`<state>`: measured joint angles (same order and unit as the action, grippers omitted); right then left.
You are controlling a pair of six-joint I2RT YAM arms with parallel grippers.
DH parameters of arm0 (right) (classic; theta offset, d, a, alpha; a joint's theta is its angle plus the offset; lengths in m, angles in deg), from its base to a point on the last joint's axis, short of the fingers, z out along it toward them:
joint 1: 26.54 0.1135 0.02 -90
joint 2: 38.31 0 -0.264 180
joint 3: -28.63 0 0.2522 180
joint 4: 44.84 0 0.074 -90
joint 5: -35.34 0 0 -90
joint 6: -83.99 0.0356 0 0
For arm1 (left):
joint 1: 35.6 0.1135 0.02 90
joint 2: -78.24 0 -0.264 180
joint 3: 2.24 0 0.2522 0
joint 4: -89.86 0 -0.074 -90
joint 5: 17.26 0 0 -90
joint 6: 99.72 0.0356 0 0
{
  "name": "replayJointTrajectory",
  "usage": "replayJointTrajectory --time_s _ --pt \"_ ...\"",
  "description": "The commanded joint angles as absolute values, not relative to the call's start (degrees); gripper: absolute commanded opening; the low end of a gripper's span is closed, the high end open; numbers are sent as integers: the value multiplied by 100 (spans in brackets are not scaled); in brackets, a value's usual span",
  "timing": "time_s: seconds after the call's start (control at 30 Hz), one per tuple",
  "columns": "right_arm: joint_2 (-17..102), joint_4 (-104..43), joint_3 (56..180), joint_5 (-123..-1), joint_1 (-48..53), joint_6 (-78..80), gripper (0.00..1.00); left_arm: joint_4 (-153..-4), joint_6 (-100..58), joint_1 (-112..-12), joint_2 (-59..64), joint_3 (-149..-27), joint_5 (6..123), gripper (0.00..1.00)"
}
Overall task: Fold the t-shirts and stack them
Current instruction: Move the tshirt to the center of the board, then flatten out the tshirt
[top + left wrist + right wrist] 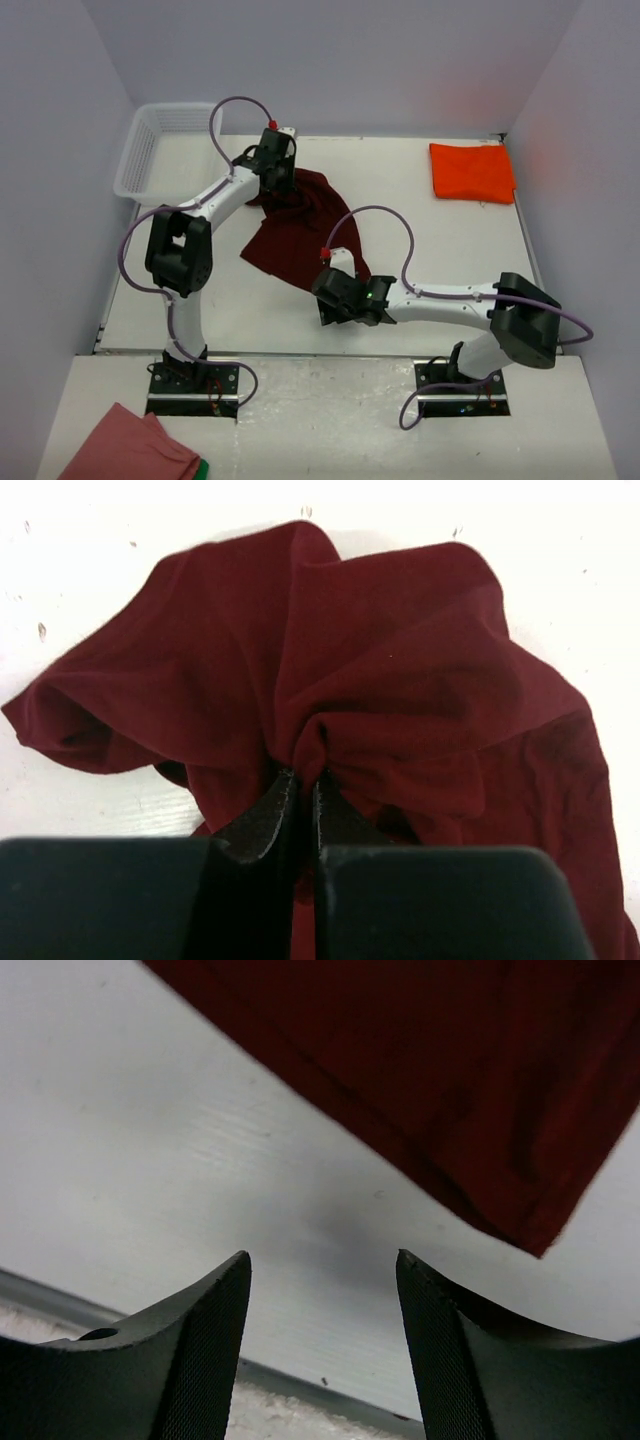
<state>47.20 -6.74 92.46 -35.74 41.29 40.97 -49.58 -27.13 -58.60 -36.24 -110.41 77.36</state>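
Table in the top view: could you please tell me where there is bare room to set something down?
Widest bare patch: between the maroon t-shirt and the orange t-shirt, beyond the right arm. A smaller one lies at the near edge, between the left arm and the right arm. Crowded: around the maroon t-shirt.

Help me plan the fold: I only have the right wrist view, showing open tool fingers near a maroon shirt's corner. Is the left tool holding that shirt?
Observer: Yes, the left tool is shut on a bunched pinch of the maroon shirt, at its far end.
Operator: Where is the other shirt?
Observer: The orange shirt lies folded flat at the far right of the table, apart from the maroon one.
Operator: Anything on the left side?
Observer: A white basket sits at the far left corner.
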Motion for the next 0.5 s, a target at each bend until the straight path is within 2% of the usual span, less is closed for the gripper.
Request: replayJointTrajectory --time_s 0.0,0.17,0.47 --pt "4571 -120 9548 -2829 3667 4470 61 -5081 -2748 -5871 -3461 -10961 7669 4" --pt "4378 -75 9329 -2803 2928 4321 61 -5081 -2748 -5871 -3417 -10890 7740 4" --pt "4659 -58 9109 -2812 2637 4574 61 -5089 -2774 -5871 -3365 -10838 7661 4"
